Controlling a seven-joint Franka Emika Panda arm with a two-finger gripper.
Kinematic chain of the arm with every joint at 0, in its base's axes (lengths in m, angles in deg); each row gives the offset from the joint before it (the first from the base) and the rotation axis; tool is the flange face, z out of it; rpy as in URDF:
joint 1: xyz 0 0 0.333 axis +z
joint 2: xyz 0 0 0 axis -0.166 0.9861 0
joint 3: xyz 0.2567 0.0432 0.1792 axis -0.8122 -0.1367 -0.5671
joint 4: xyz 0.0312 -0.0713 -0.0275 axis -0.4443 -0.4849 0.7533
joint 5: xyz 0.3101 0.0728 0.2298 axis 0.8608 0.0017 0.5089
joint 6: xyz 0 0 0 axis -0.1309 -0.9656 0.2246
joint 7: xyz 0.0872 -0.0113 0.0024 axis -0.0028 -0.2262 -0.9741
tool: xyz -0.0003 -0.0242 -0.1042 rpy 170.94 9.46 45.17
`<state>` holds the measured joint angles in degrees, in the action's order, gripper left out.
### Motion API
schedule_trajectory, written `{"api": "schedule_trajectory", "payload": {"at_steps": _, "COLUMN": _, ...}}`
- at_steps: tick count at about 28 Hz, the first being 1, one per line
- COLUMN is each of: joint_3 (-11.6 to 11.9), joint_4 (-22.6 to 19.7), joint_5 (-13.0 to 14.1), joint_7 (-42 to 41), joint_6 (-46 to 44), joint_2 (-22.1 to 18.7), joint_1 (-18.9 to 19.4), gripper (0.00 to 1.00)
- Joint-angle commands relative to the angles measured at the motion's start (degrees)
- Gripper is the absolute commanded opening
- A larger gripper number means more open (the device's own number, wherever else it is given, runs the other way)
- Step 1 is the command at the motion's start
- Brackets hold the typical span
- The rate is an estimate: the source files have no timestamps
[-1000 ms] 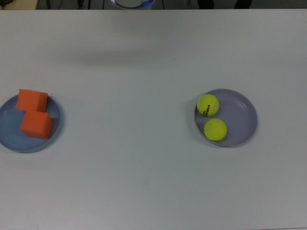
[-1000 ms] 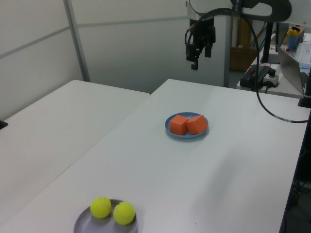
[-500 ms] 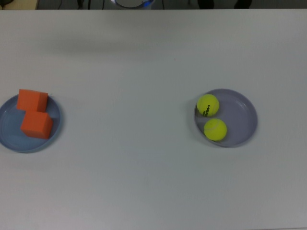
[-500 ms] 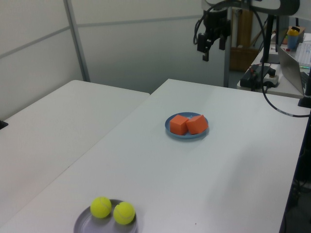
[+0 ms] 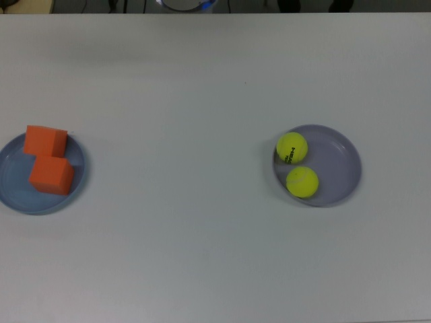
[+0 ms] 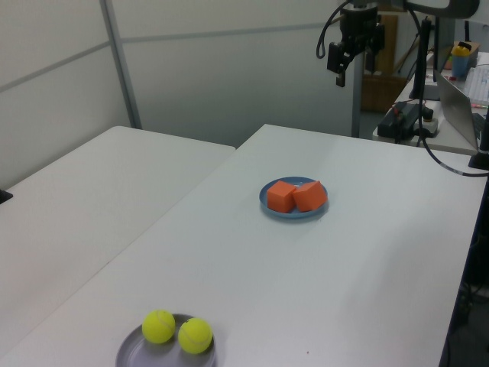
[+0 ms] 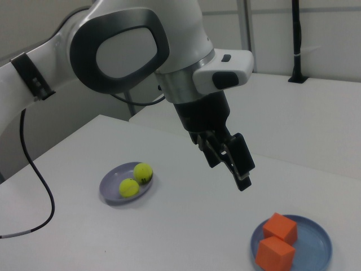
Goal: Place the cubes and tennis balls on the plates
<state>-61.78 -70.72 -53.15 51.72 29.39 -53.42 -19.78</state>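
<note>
Claw now farther toward the left view's right, empty, open, well above cubes.

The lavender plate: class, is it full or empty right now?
Occupied: the lavender plate holds both tennis balls, slightly apart, at the top view's left side of it.

Two orange cubes touching on blue plate; two tennis balls slightly apart on lavender plate

Nothing is reading clearly. One tennis ball, lying well away from the gripper, is showing a small black printed mark, but its letters are staying too small to make out.
</note>
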Motion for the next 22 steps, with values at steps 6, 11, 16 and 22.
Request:
{"api": "schedule_trajectory", "payload": {"at_steps": 6, "joint_3": -0.15, "joint_4": -1.0, "joint_5": 0.46, "joint_7": 0.87, "joint_6": -2.48, "joint_2": -1.41, "joint_1": -0.32, "gripper": 1.0}}
{"api": "schedule_trajectory", "payload": {"at_steps": 11, "joint_3": -0.23, "joint_4": -1.08, "joint_5": 0.73, "joint_7": 0.87, "joint_6": -2.39, "joint_2": -0.89, "joint_1": -0.32, "gripper": 1.0}}
{"api": "schedule_trajectory", "payload": {"at_steps": 16, "joint_3": -0.41, "joint_4": -1.26, "joint_5": 0.82, "joint_7": 0.7, "joint_6": -1.87, "joint_2": -0.45, "joint_1": -0.23, "gripper": 1.0}}
{"api": "schedule_trajectory", "payload": {"at_steps": 22, "joint_3": -1.11, "joint_4": -1.26, "joint_5": 1.34, "joint_7": 1.05, "joint_6": -2.04, "joint_2": -0.35, "joint_1": 0.12, "gripper": 1.0}}
